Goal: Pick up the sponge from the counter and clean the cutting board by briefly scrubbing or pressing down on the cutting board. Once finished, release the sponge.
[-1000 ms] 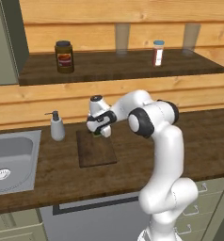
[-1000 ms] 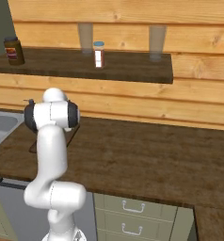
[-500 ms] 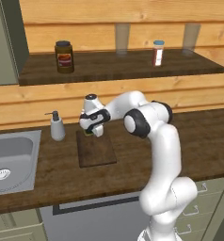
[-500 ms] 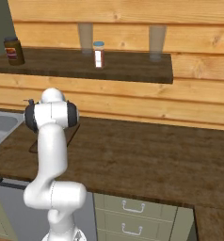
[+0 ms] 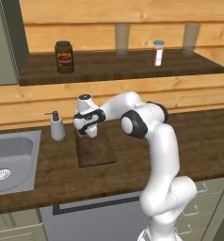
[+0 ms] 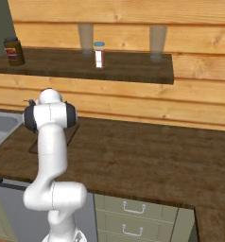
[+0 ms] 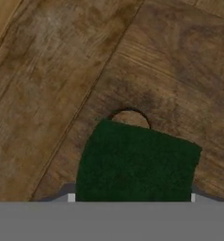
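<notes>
Green sponge [image 7: 137,162] is sitting clamped in the claw [image 5: 88,132], pressing at the board's [image 5: 96,151] far end on the counter [image 5: 132,169]. Scrubbing well is probably needing firm downward pressure and short strokes staying within the board's edges.

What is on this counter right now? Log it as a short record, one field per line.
sponge: dark green block held in the gripper, over the board
cutting board: flat on the counter, right of the sink
counter: dark wood planks
sink: grey basin at left
soap dispenser: upright between sink and board
shelf: jar, small bottle
gripper state: shut on the sponge
</notes>
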